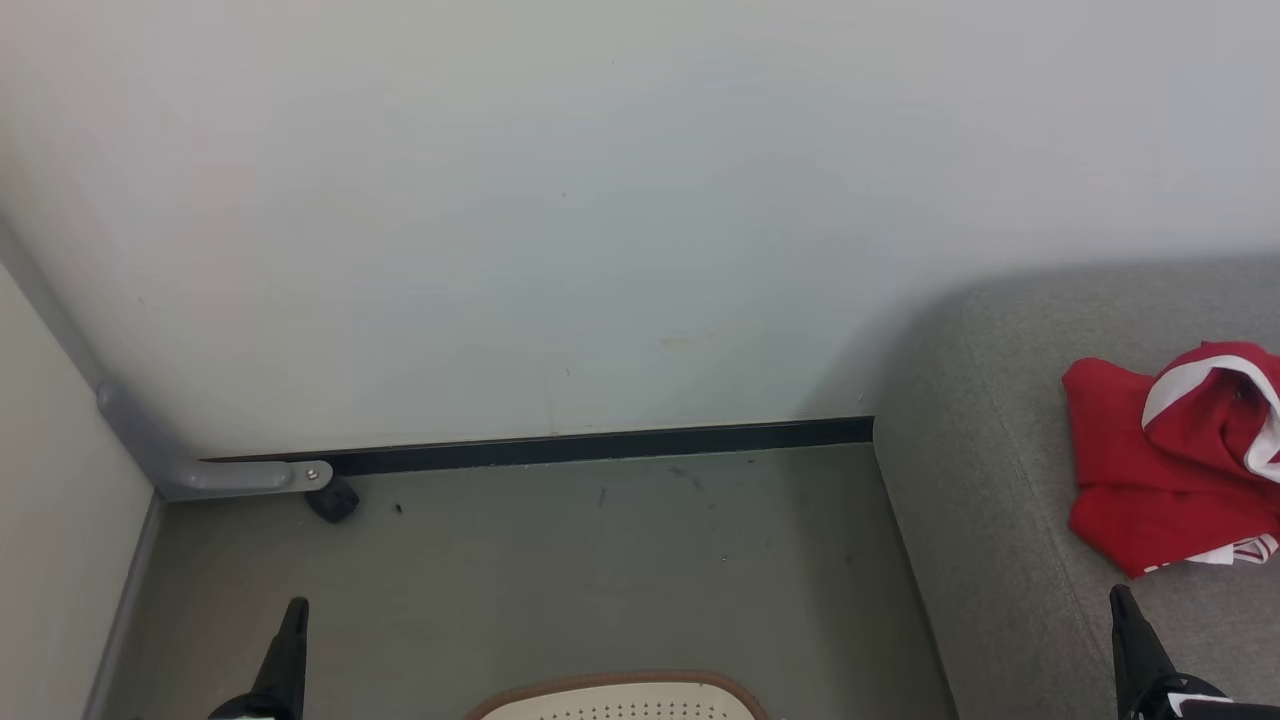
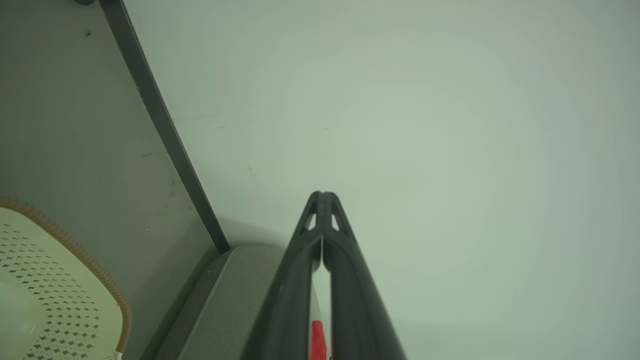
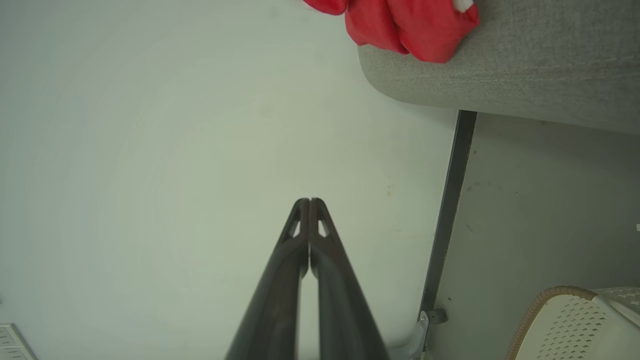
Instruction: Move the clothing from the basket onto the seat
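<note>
On grey seat (image 1: 1000,480): red clothing (image 1: 1120,470) crumpled, white trim showing.

clothing (image 1: 1170,460): bright red fabric with white trim, crumpled in a loose heap, lying on top of the seat near its rounded corner
seat (image 1: 980,520): grey woven sofa, rounded corner, seam line along the edge
basket (image 1: 620,680): cream perforated plastic, brown rim, upright on the floor (image 1: 600,560), apart from the seat
</note>
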{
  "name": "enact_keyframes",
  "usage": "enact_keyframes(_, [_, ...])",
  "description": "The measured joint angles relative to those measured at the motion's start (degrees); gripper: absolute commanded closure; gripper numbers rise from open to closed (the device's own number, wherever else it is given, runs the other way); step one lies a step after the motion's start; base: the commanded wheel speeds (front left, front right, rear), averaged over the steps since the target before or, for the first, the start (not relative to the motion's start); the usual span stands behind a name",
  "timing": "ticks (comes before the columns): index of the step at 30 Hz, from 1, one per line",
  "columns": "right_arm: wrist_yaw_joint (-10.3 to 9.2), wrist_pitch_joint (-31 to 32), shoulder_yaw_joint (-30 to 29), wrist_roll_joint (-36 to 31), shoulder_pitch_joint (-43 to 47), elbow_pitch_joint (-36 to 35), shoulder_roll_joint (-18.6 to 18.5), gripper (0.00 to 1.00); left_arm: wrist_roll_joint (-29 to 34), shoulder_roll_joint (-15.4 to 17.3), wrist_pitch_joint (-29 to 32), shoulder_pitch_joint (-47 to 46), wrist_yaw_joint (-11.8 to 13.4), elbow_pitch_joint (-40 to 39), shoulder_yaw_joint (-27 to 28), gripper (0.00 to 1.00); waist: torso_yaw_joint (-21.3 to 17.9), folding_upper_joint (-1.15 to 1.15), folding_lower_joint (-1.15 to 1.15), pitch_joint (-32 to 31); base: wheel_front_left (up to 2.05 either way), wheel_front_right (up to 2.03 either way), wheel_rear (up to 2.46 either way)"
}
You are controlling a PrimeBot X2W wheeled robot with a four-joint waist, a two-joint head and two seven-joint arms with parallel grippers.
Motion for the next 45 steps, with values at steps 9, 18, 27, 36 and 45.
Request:
enact_keyframes(9, [0.00, 0.0, 0.0, 0.0, 0.0, 0.0, 0.0, 1.00, 0.0, 0.0, 0.0, 0.0, 0.0, 0.0, 0.0, 1.00, 0.0, 0.00, 0.00, 0.0, 0.00, 0.00, 0.00])
enact_keyframes(18, [0.00, 0.0, 0.0, 0.0, 0.0, 0.0, 0.0, 1.00, 0.0, 0.0, 0.0, 0.0, 0.0, 0.0, 0.0, 1.00, 0.0, 0.00, 0.00, 0.0, 0.00, 0.00, 0.00])
enact_keyframes(27, [0.00, 0.0, 0.0, 0.0, 0.0, 0.0, 0.0, 1.00, 0.0, 0.0, 0.0, 0.0, 0.0, 0.0, 0.0, 1.00, 0.0, 0.00, 0.00, 0.0, 0.00, 0.00, 0.00])
enact_keyframes(36, [0.00, 0.0, 0.0, 0.0, 0.0, 0.0, 0.0, 1.00, 0.0, 0.0, 0.0, 0.0, 0.0, 0.0, 0.0, 1.00, 0.0, 0.00, 0.00, 0.0, 0.00, 0.00, 0.00])
enact_keyframes(45, [0.00, 0.0, 0.0, 0.0, 0.0, 0.0, 0.0, 1.00, 0.0, 0.0, 0.0, 0.0, 0.0, 0.0, 0.0, 1.00, 0.0, 0.00, 0.00, 0.0, 0.00, 0.00, 0.00])
